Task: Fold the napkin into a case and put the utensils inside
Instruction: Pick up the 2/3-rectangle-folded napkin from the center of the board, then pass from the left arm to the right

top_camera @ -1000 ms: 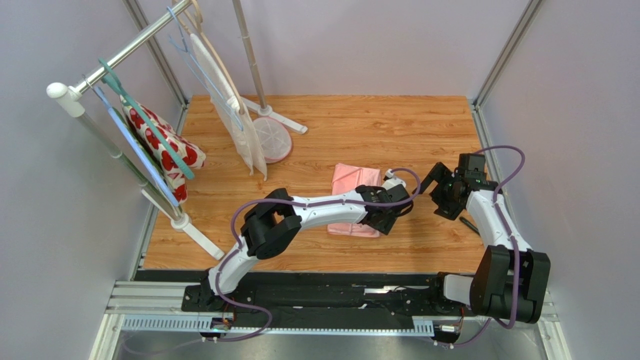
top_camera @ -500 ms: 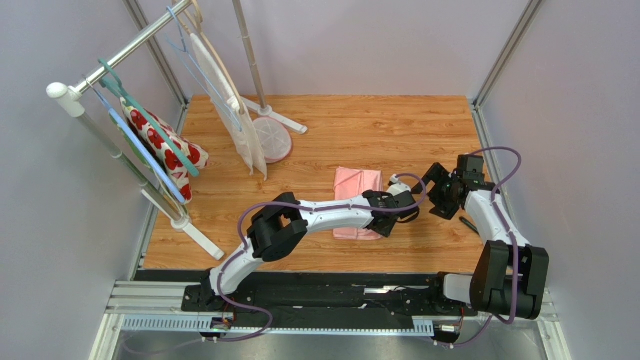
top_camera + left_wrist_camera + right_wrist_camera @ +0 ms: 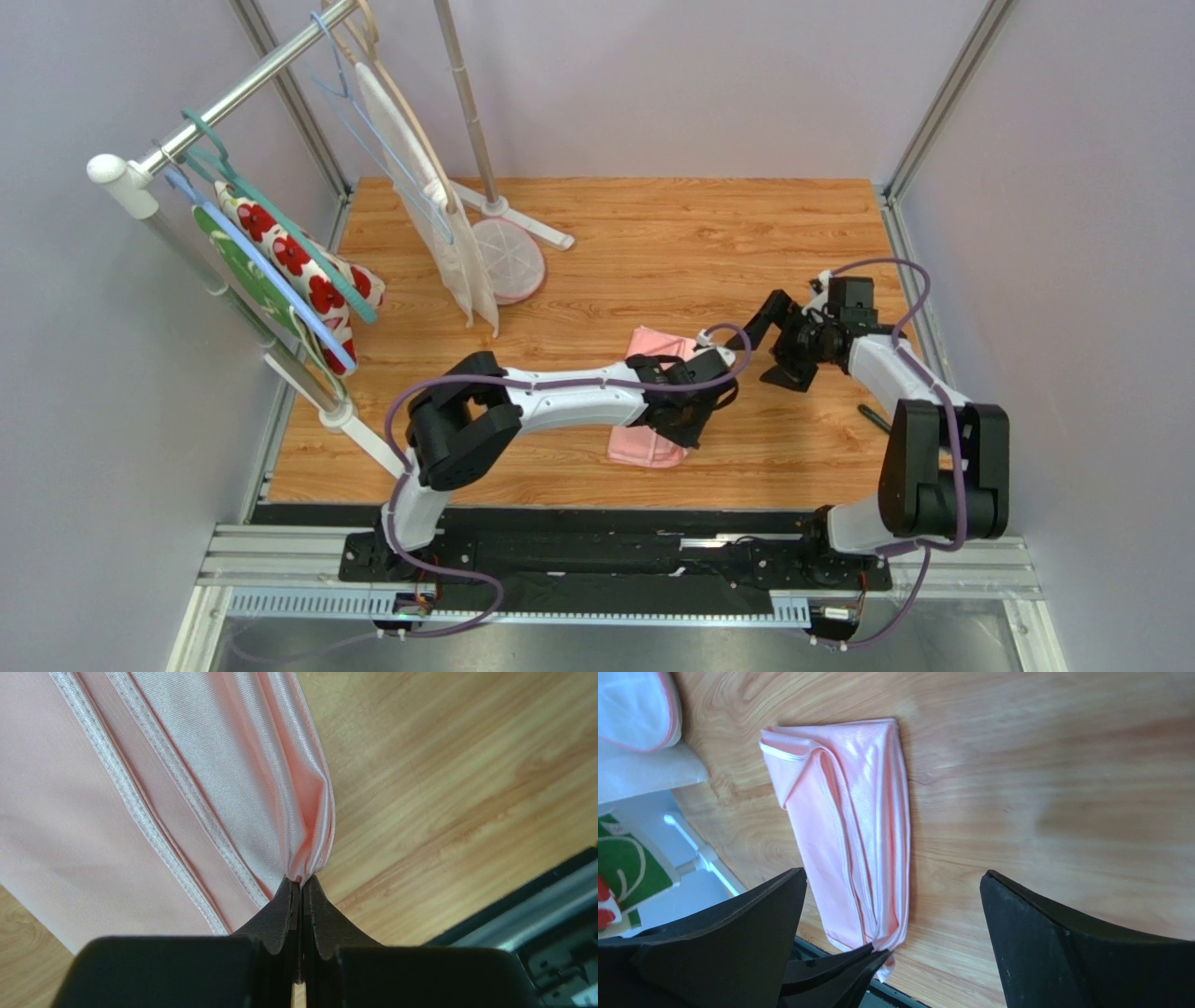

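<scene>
Corner of the folded, shiny light-pink cloth napkin [image 3: 175,777], mid wooden tabletop [image 3: 631,238], is pinched in my left gripper [image 3: 302,882]; right gripper [image 3: 780,343] gapes empty. I'd pull low and slow to keep folds.

I see a wooden tabletop [image 3: 659,231] with plain pale purple walls [image 3: 701,84] around it. A white rack [image 3: 246,84] stands on the left, with cloths [image 3: 302,266] hanging from it.

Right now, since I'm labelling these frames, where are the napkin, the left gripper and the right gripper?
napkin [image 3: 843,826]: right wrist view, middle of the folded cloth.
left gripper [image 3: 302,885]: left wrist view, shut fingertips pinching the napkin's edge.
right gripper [image 3: 774,342]: top external view, gap between its open fingers.
</scene>
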